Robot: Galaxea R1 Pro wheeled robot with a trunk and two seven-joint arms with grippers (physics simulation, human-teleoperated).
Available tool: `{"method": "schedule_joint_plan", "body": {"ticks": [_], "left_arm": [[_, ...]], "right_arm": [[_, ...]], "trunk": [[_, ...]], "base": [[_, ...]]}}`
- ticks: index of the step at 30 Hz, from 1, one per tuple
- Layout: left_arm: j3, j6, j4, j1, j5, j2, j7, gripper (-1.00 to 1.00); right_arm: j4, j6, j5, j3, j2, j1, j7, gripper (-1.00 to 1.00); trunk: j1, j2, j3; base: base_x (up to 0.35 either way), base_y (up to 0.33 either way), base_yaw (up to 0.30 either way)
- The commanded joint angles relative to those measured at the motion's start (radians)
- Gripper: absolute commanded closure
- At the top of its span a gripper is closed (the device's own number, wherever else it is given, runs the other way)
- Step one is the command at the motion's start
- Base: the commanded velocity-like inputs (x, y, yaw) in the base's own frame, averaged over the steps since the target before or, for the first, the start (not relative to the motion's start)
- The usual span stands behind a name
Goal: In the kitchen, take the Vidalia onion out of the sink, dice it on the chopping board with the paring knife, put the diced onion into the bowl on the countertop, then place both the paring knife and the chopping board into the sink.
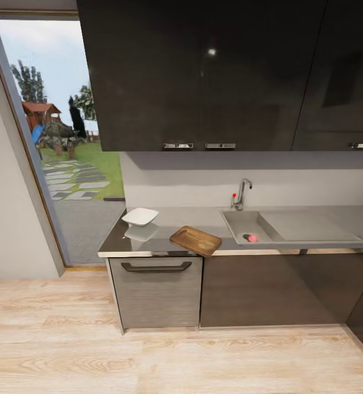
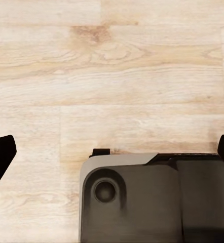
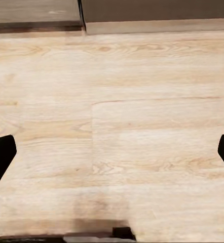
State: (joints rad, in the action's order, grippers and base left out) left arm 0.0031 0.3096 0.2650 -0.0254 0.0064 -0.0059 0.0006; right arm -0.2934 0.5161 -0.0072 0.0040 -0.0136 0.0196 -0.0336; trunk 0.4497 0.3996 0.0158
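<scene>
Across the wood floor stands the kitchen counter. A small pinkish onion (image 1: 252, 238) lies in the grey sink (image 1: 240, 221), by its drain under the chrome tap (image 1: 241, 194). The brown chopping board (image 1: 195, 241) sits on the countertop (image 1: 200, 219) left of the sink, one corner over the front edge. Further left rests the white bowl (image 1: 140, 216). The paring knife is out of view. My left gripper (image 2: 112, 152) hangs open over the floor, its dark fingertips (image 2: 0, 157) far apart. My right gripper (image 3: 112, 154) is open too, over bare floor, with nothing between its fingers.
Dark upper cabinets (image 1: 203, 71) hang over the counter. A grey drawer front (image 1: 156, 290) with a bar handle sits under the bowl. A glass door (image 1: 61, 137) to a garden is at the left. My own dark base (image 2: 152, 197) shows under the left gripper.
</scene>
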Motion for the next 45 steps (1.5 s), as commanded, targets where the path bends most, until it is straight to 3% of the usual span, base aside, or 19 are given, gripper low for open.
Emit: {"method": "schedule_joint_plan", "body": {"ticks": [1, 3, 8, 20, 28, 45], "left_arm": [[0.000, 0.001, 0.001, -0.001, 0.000, 0.000, 0.000, -1.00], [0.001, 0.001, 0.000, -0.001, 0.002, 0.000, 0.001, -1.00], [0.001, 0.000, -0.024, -0.001, 0.003, 0.001, 0.001, -1.00], [-0.003, -0.001, -0.244, -0.001, 0.000, 0.009, -0.001, -1.00], [-0.001, -0.001, -0.263, -0.001, -0.001, 0.028, -0.001, -1.00], [-0.001, -0.001, -0.265, -0.001, 0.000, 0.031, -0.001, -1.00]], "right_arm": [[0.034, 0.003, 0.000, 0.001, -0.001, 0.000, -0.003, -1.00], [0.116, 0.002, 0.000, 0.001, -0.002, 0.000, -0.003, -1.00], [0.189, 0.002, 0.000, 0.001, -0.001, 0.000, -0.003, -1.00], [0.201, 0.003, -0.001, 0.000, 0.000, 0.000, -0.003, -1.00], [0.200, 0.004, -0.001, -0.001, 0.000, 0.000, -0.003, -1.00], [0.200, 0.004, 0.000, 0.000, 0.000, 0.000, -0.003, -1.00]], "trunk": [[0.000, 0.000, 0.000], [0.000, 0.000, 0.000], [0.000, 0.000, 0.000], [0.000, 0.000, 0.000], [0.000, 0.000, 0.000], [0.000, 0.000, 0.000]], "base": [[0.000, 0.000, 0.000], [0.000, 0.000, 0.000], [0.000, 0.000, 0.000], [0.000, 0.000, 0.000], [0.000, 0.000, 0.000], [0.000, 0.000, 0.000]]}}
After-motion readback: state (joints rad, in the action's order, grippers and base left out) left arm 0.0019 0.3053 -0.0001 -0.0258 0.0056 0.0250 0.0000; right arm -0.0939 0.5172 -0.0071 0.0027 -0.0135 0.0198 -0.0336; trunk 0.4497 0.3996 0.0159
